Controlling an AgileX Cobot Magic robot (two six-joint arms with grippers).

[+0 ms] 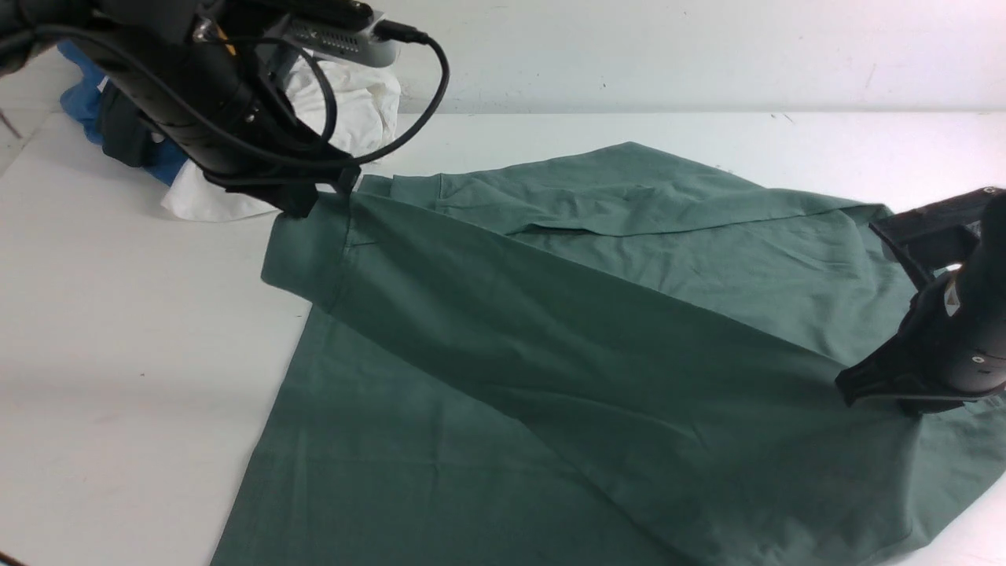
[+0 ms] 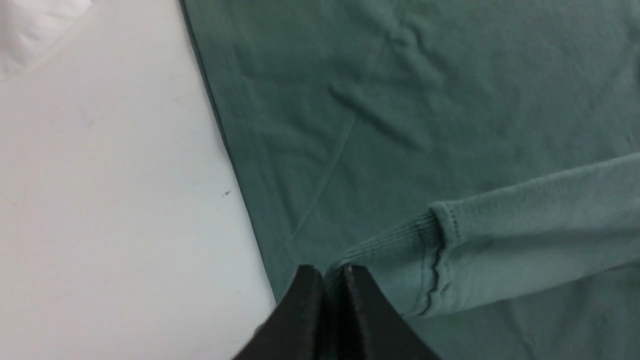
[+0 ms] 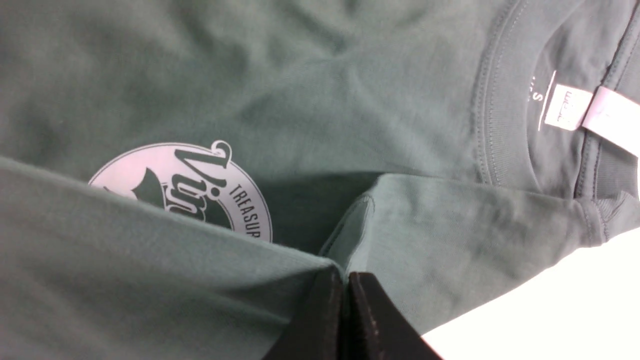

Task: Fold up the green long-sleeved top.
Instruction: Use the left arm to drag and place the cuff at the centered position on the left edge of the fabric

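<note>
Half logo [image 3: 165, 180] hidden, green top [image 1: 550, 354] cropped

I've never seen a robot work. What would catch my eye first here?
A big green long-sleeved top sprawls over the white table, with one sleeve stretched diagonally across it. The left tool pinches the ribbed cuff at the far left, and the right tool pinches the sleeve's other end on the right. A round white logo peeks out on the chest.

the black left arm [image 1: 196, 102] is looped by cables [image 1: 445, 75], a grey vented box [image 1: 346, 43] mounted at twelve o'clock; pale screws [image 1: 977, 359] are seen on the right arm [image 1: 963, 330].
</note>
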